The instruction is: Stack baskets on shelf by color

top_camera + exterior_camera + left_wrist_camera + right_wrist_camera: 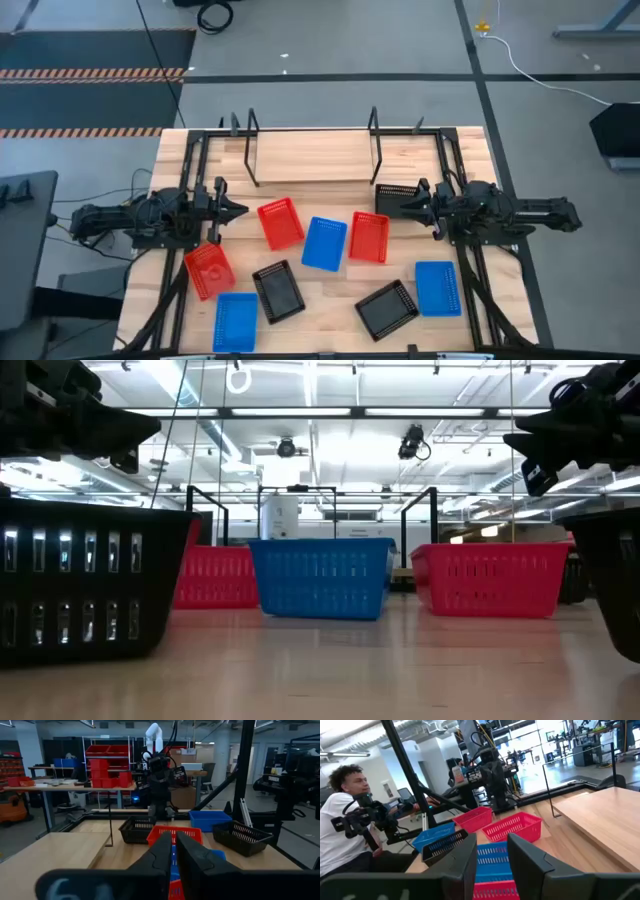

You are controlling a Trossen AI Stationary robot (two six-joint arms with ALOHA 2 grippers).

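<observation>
Black perforated plastic basket (75, 585) looms nearest in the low view. Left gripper (228, 211) pinched empty at nine o'clock; right gripper (408, 207), jaws narrowly parted, empty at three. Light wooden shelf (312, 158) bare at twelve. Risk: crowded baskets snag neighbours.

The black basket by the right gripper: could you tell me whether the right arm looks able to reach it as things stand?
Probably yes. The black basket sits on the table right at the tips of the right gripper, nothing lies between them, and the fingers stand apart. The arm would likely only need to lower onto its rim.
</observation>
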